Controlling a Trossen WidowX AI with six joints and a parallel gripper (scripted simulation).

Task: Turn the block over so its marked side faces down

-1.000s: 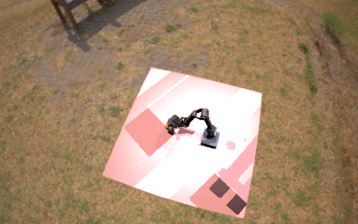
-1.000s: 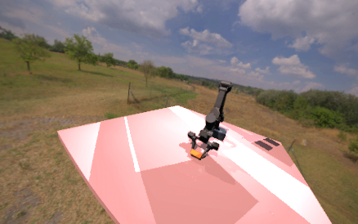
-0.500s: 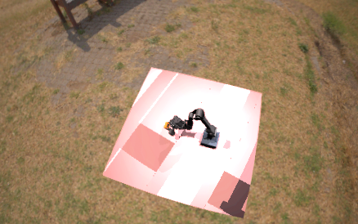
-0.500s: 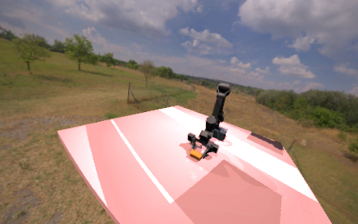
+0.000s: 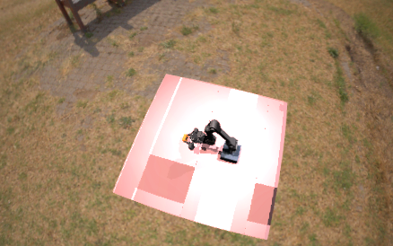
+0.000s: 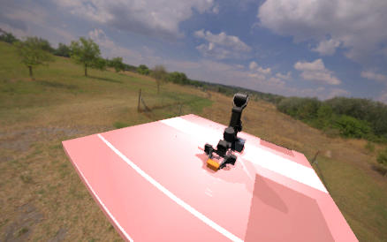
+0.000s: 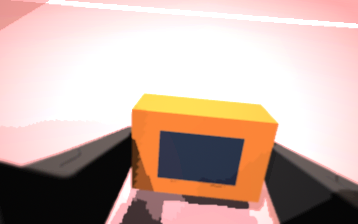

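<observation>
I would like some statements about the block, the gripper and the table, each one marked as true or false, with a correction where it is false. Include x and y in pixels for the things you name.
1. The gripper [image 5: 187, 143] [image 6: 219, 164] [image 7: 198, 142] is shut on the orange block [image 5: 185, 138] [image 6: 213, 164] [image 7: 147, 150]. True.
2. The dark rectangle [image 7: 200, 157] is on the block face turned away from the wrist camera. False: it is on the face turned toward that camera.
3. Only one finger is beside the block. False: there is one finger on each of two opposite sides.
4. The arm's base [image 5: 223, 158] stands on the table [image 5: 212, 213] [image 6: 155, 212]. True.
5. The block is beyond the table's edge in the top view. False: it is within the table's outline.
</observation>
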